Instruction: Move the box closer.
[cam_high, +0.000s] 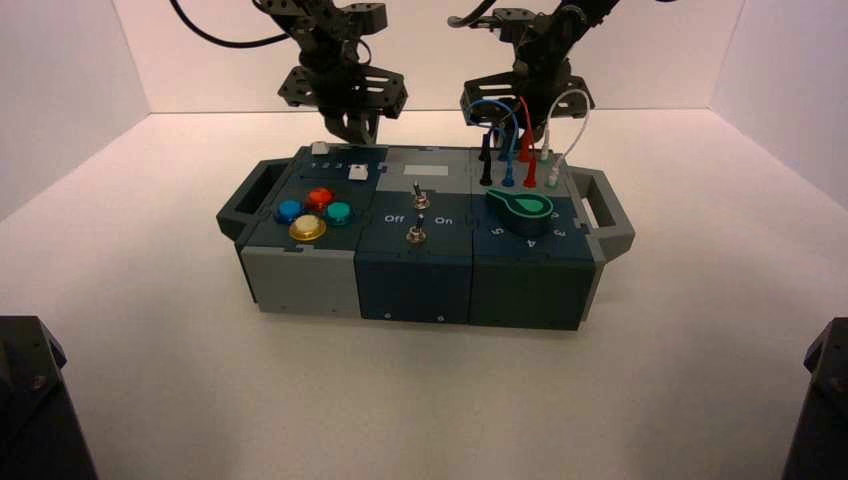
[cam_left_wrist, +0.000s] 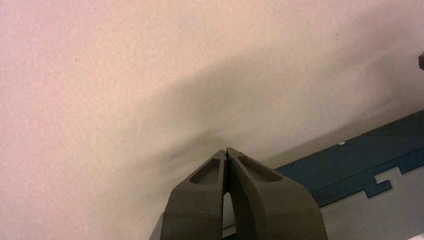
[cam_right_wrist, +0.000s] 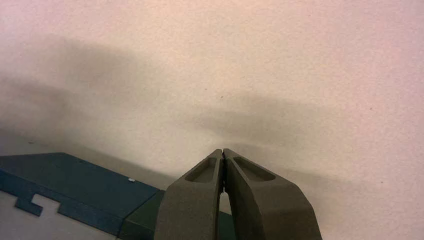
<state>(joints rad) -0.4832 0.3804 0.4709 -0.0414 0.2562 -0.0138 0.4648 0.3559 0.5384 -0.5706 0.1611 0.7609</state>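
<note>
- The box (cam_high: 425, 235) is sitting on the white desk (cam_high: 650, 380), its four coloured buttons (cam_high: 312, 212) toward the robot's left and its green dial (cam_high: 520, 208) toward the right.
- The left gripper (cam_left_wrist: 227, 151) is hanging clenched, empty, just behind the box's rear edge on the left.
- The right gripper (cam_right_wrist: 222, 151) is hanging likewise clenched and empty behind the rear edge by the plugged wires (cam_high: 520, 135).
</note>
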